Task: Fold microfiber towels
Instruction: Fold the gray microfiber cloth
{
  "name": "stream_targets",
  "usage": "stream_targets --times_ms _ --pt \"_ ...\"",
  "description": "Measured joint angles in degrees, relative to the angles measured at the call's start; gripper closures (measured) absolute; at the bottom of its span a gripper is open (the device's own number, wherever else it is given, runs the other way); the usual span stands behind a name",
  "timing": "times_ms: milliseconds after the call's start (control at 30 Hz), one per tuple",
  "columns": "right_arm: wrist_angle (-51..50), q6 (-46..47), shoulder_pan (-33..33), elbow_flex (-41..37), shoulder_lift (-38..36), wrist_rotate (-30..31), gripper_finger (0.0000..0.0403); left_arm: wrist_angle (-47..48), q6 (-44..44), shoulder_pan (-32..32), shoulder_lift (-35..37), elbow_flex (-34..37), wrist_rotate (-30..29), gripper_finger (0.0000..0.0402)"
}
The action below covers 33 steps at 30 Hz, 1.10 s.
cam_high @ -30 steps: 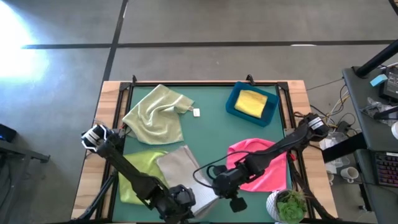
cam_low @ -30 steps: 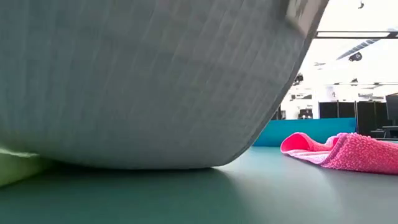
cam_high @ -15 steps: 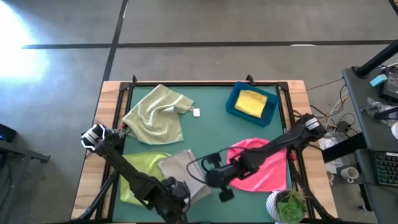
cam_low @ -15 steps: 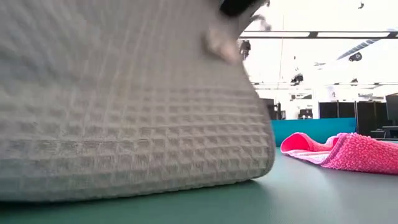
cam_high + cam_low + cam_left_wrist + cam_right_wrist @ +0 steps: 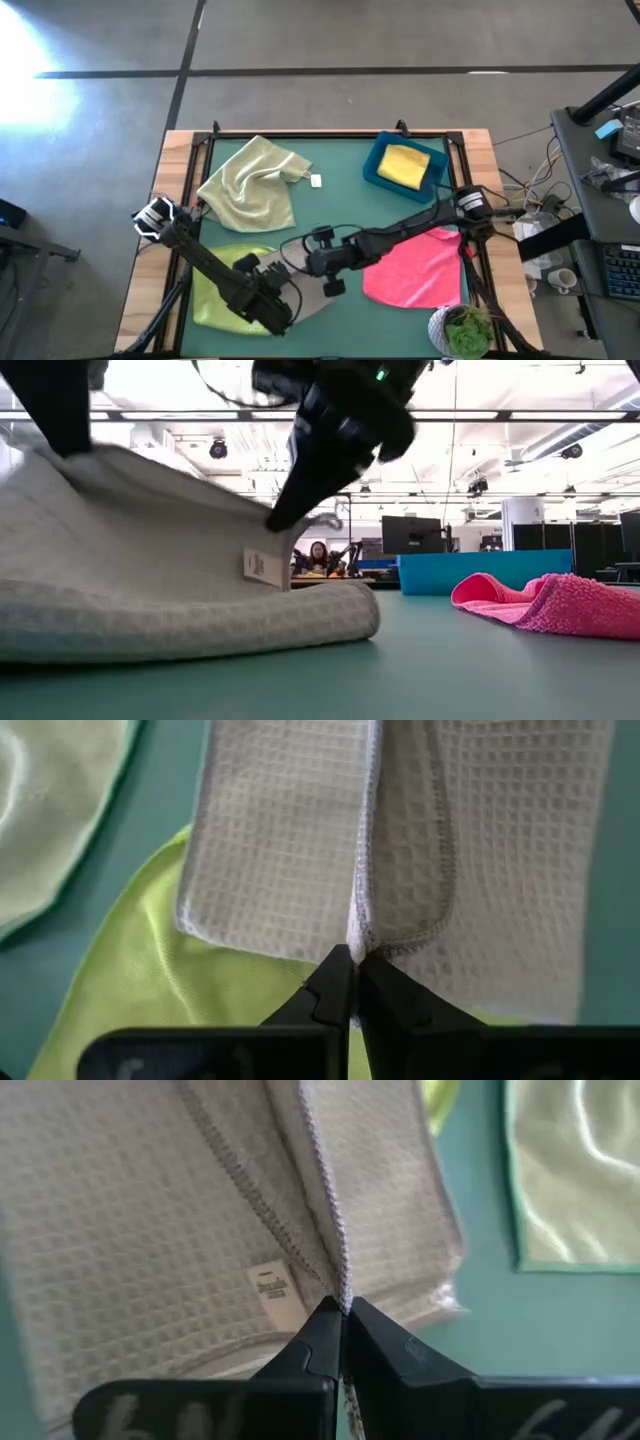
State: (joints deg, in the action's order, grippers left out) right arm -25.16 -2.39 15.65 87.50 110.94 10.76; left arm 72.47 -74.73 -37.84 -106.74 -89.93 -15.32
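The light grey towel (image 5: 305,285) lies near the table's front, partly over the lime green towel (image 5: 222,290). My left gripper (image 5: 272,287) and my right gripper (image 5: 308,262) are each shut on one end of its raised edge. In the low view the grey towel (image 5: 180,610) slopes up from its rounded fold on the table to both grippers, with its white label (image 5: 257,565) showing. The pale green towel (image 5: 250,185) lies crumpled at the far left. The yellow towel (image 5: 405,165) is in the blue bin. The hot pink towel (image 5: 415,270) lies flat at the right. My left gripper pinches the grey towel's hemmed edge (image 5: 355,935) between its two fingertips, where the cloth bunches; one layer or several, I cannot tell. The held part is lifted above the table (image 5: 70,455), and the cloth slopes down to the part on the table. My right gripper pinches the grey towel's stitched edge (image 5: 338,1285) between its two fingertips, close to the white label (image 5: 270,1295). The fingers slant down onto it (image 5: 290,510). The held edge is raised, and the cloth below it rests on the table in a rounded fold.
The blue bin (image 5: 378,170) stands at the far right of the green mat. A small white tag (image 5: 316,181) lies near the pale green towel. A potted plant (image 5: 462,330) stands at the near right corner. Bare mat shows in the middle (image 5: 340,215).
Both grippers have gone from the near edge toward the far edge and to the left, still shut on the grey towel's edge. That edge has been carried over and down across the rest of the towel, which now lies folded, farther from the low camera.
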Motion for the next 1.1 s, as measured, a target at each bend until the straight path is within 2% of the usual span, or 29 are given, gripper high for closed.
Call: stream_targets --times_ms 367,600,800,933,1100 --pt "2.0 0.2 -5.3 -0.1 0.3 -0.1 0.0394 0.3 0.1 5.1 0.0 7.5 0.4 0.0401" --pt "2.6 -1.8 -5.6 -0.2 1.0 -0.9 0.0391 -0.1 0.1 5.6 0.0 8.6 2.0 0.0401" --pt "3.1 -2.2 -6.0 -0.1 1.0 -0.4 0.0365 0.2 0.1 5.6 0.0 8.8 2.4 0.0399" --pt "3.2 -2.1 -6.5 0.0 1.0 -0.3 0.0334 0.2 0.1 5.6 0.0 8.8 2.2 0.0373" --pt "2.9 -2.1 -7.5 0.0 1.0 -0.1 0.0294 0.5 0.1 5.6 0.0 8.8 1.2 0.0321"
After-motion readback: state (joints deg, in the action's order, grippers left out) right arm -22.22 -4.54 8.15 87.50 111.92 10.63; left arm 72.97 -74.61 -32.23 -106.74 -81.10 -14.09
